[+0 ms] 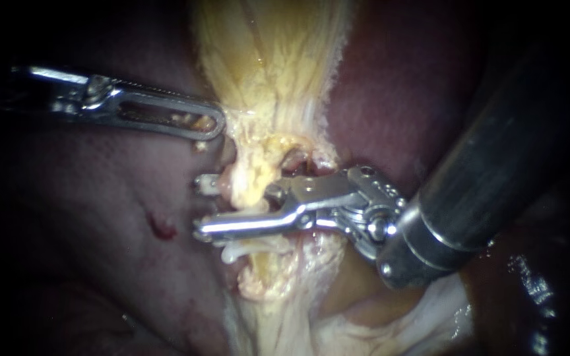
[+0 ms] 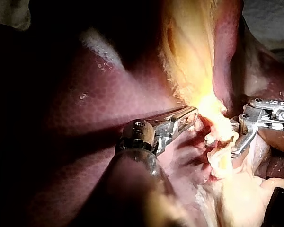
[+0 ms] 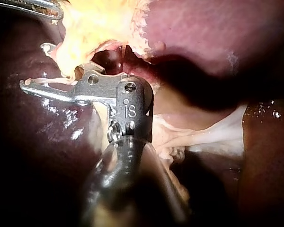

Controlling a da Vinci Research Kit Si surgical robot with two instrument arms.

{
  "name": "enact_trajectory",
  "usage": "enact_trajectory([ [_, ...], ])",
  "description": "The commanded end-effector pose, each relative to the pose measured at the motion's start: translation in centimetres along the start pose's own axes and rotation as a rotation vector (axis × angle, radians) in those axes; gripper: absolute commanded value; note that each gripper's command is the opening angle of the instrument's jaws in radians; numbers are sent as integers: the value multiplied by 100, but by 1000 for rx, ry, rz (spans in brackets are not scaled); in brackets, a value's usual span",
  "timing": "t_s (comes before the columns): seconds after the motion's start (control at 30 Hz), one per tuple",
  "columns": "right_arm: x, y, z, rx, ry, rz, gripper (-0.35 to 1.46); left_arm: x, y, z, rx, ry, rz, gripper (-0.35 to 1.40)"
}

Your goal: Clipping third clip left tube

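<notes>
Two instruments present; one clip judged not yet set. Right instrument, end effector (image 1: 199, 206): jaws spread and straddling the left tube (image 1: 249, 188), one jaw on either side, both tips reaching past its far edge. No squeeze shows, so the tube is enclosed, not pinched. Left instrument, end effector (image 1: 214, 125): jaws pressed together on the edge of the yellow fatty tissue (image 1: 265, 66), scraps of which show through the jaw's window. It sits near the right end effector, on the side of its upper jaw, and apart from it. White clip (image 1: 249, 248): seated across the same strand, just outside the right end effector's lower jaw. Liver (image 1: 100, 217): dark red, lying behind and to either side of both end effectors. Progress, as a judgement: approach and placement around the tube look complete. Closing the jaws, checking the seat and drawing clear remain. Not determinable: whether a clip is loaded between the spread jaws, since tissue fills the gap. Only one seated clip can be counted, and any other would be buried in the yellow tissue. The tube's own outline is coated and indistinct, so its exact width between the jaws is unclear. The right instrument's broad shaft (image 1: 489, 171) covers the ground behind its end effector. The left instrument's shaft runs off into darkness.
</notes>
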Motion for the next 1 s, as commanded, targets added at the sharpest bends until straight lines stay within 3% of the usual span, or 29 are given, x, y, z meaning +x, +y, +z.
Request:
enact_trajectory([
  [0.03,2,-2,0,-2,1,1,50,0,0,0,0,0,0,-35],
  [0.23,7,-6,-3,-11,3,3,50,0,1,0,0,0,0,-35],
  [0.63,0,-2,-5,-11,1,2,46,0,1,1,0,0,0,-35],
  [0.8,-5,1,-6,61,-30,-8,44,1,1,1,0,0,1,-35],
  [1.0,-7,5,-11,70,-37,-10,32,1,1,1,0,0,1,-35],
])
